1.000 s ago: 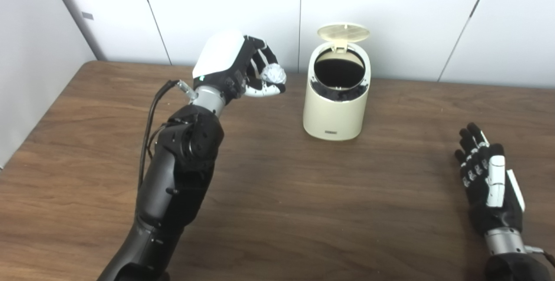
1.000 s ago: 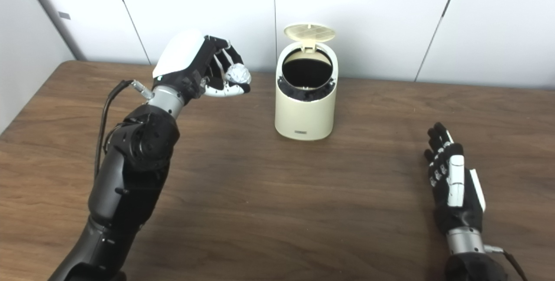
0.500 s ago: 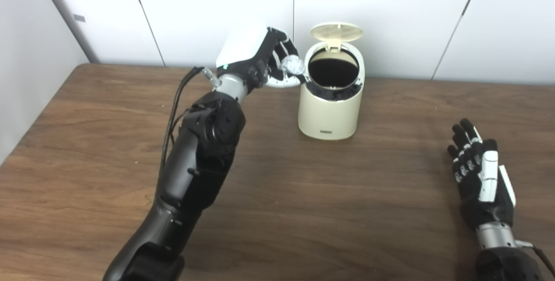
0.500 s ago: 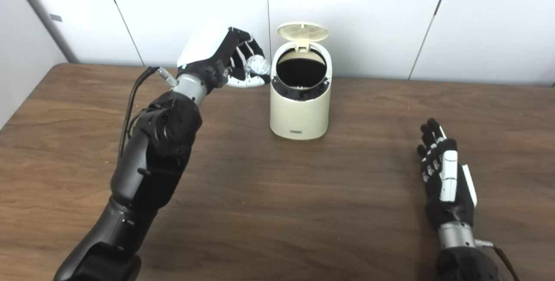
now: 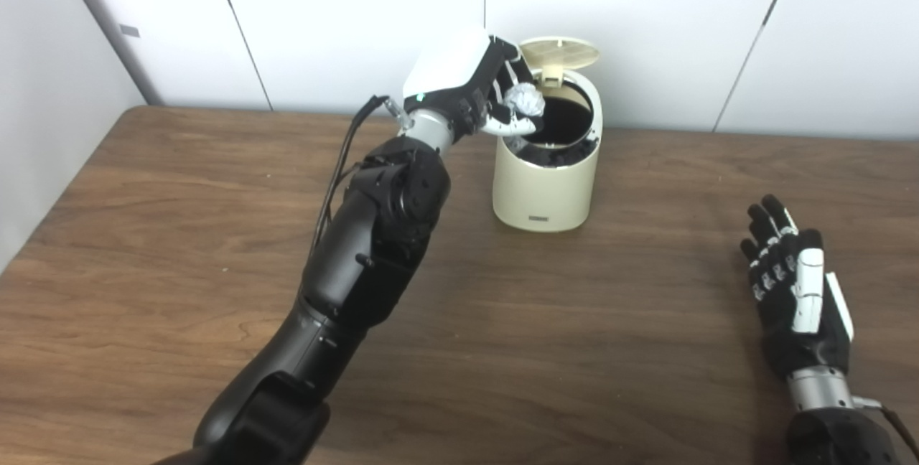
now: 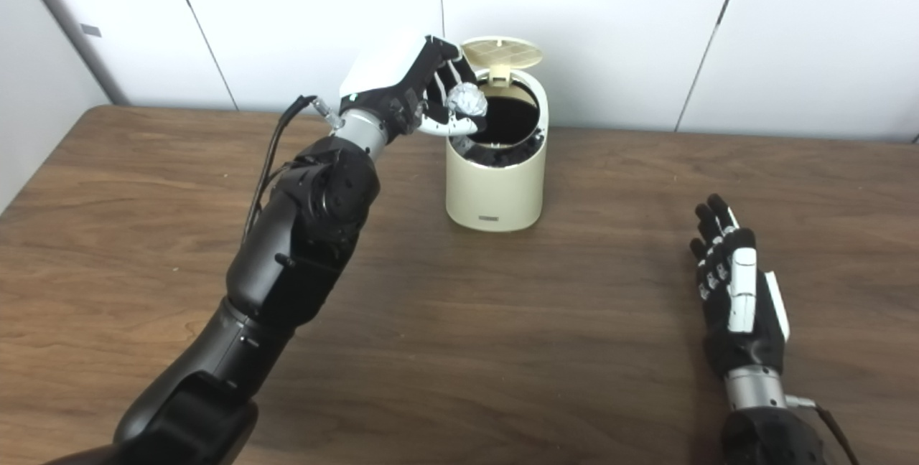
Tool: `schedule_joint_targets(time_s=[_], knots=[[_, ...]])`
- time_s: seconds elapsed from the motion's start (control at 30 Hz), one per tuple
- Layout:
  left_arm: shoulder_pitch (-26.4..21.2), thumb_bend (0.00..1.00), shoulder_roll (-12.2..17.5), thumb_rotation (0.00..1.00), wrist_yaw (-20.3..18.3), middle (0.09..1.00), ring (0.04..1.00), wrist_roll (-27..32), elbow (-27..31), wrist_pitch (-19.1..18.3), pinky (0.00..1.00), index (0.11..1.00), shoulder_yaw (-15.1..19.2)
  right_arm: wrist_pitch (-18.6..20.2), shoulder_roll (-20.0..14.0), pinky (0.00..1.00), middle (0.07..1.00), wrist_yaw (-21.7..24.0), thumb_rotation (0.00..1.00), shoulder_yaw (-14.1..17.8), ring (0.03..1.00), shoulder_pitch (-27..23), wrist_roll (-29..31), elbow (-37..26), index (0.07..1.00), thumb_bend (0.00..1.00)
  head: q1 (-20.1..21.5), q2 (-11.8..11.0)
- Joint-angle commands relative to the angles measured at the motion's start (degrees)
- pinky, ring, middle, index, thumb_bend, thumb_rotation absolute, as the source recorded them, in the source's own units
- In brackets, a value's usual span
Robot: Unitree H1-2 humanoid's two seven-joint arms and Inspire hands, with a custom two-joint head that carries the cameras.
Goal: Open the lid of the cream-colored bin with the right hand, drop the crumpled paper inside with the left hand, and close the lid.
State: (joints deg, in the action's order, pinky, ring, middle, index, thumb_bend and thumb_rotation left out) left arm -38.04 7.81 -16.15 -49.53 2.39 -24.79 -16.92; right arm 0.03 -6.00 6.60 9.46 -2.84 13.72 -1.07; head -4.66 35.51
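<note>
your left hand (image 5: 477, 88) has swung in from beside the bin (image 5: 546, 185) to over its open mouth, fingers closed on the paper ball (image 5: 523, 100); release next. your right hand (image 5: 797, 293) hovers spread, empty, lid (image 5: 560, 52) up.

Looks like lab or test room, not home. Plain white wall panels (image 5: 359, 13) with dark vertical seams behind, bare and unmarked. Wood-grain bench (image 5: 502, 350) pushed against panels, carrying only small cream-colored bin (image 5: 543, 181). Black robot arm (image 5: 373, 235) with exposed cable (image 5: 337, 163) along it. Flat, even indoor light.
</note>
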Motion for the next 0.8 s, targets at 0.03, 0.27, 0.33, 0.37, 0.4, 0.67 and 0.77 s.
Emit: schedule_joint_targets(time_s=[0.03,0.27,0.33,0.37,0.4,0.67,0.77], knots=[[-4.84,0.48,-0.96,0.00,1.98,0.477,0.403,-0.93,0.14,0.40,0.38,0.495,-0.45,-1.87,1.56,1.00,0.945,0.18,0.97,-0.27,1.000,0.72,1.15,3.03,0.931,0.48,0.17,0.06],[-5.69,0.47,-1.77,0.00,1.64,0.474,0.394,-1.55,-0.03,-0.09,0.34,0.496,-1.23,-1.12,0.64,1.00,0.955,0.20,1.00,-0.47,1.000,0.54,0.54,2.23,0.941,0.49,0.00,0.15],[-5.77,0.48,-2.07,0.00,2.08,0.483,0.405,-1.24,-0.43,-0.02,0.38,0.492,-1.23,-1.11,0.47,1.00,0.954,0.37,0.99,-0.18,1.000,0.26,1.18,2.30,0.938,0.49,0.00,0.15],[-5.75,0.48,-2.23,0.00,2.30,0.486,0.401,-0.96,-0.59,0.03,0.35,0.494,-1.12,-1.21,0.40,1.00,0.956,0.46,1.00,-0.11,1.000,0.16,1.34,2.37,0.938,0.48,0.00,0.15],[-5.74,0.47,-2.36,0.00,2.34,0.487,0.400,-0.73,-0.62,0.03,0.34,0.495,-1.04,-1.25,0.31,1.00,0.956,0.50,1.00,-0.10,1.000,0.11,1.35,2.28,0.938,0.48,-0.01,0.43],[-5.70,0.47,-2.92,0.00,0.94,0.461,0.406,-1.50,-0.02,-1.78,0.30,0.504,-1.59,-1.81,-0.03,1.00,0.960,0.52,1.00,-0.26,1.000,0.09,0.97,2.09,0.940,0.49,0.04,0.96],[-5.53,0.47,-2.75,0.00,1.12,0.465,0.409,-1.62,0.04,-1.80,0.31,0.498,-1.72,-1.58,-0.07,1.00,0.957,0.23,1.00,-0.17,1.000,0.12,0.77,1.86,0.941,0.49,-0.19,1.19]])
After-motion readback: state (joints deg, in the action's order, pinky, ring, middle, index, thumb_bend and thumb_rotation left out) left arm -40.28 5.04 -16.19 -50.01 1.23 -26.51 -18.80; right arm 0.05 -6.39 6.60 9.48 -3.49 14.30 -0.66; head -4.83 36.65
